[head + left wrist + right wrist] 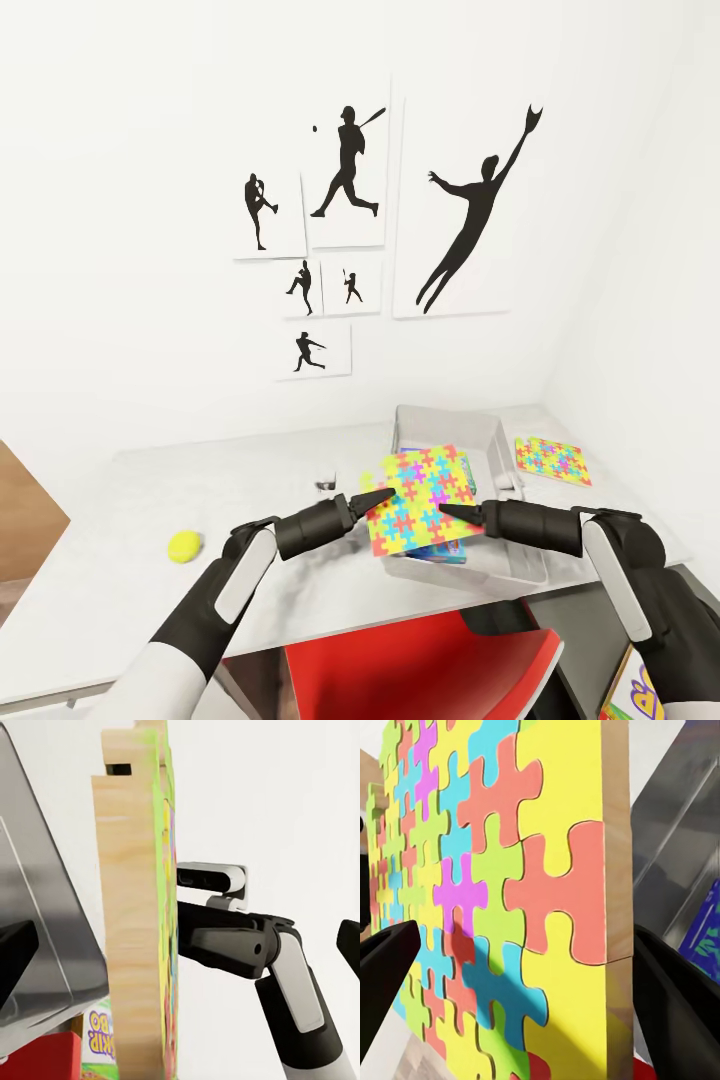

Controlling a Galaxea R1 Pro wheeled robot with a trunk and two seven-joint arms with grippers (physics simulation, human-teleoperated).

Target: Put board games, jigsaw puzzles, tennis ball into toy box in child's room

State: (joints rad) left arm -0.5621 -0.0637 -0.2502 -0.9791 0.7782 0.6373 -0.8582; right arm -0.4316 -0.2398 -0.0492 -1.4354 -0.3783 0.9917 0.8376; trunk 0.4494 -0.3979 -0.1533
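Jigsaw puzzle (420,500) is hanging tilted over the toy box (470,430), pinched by right end effector (447,513) alone. Left end effector's fingers are spread. Tennis ball (185,545) is lying on the desk (120,540), beyond the left one.

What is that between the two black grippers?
In the head view, a flat multicolour jigsaw puzzle box sits tilted between the left gripper and right gripper, above the light grey toy box.

Bright, even render light washes the white walls (150,200) and pale grey worktop (120,520); every view is sharp, without glare or blur.
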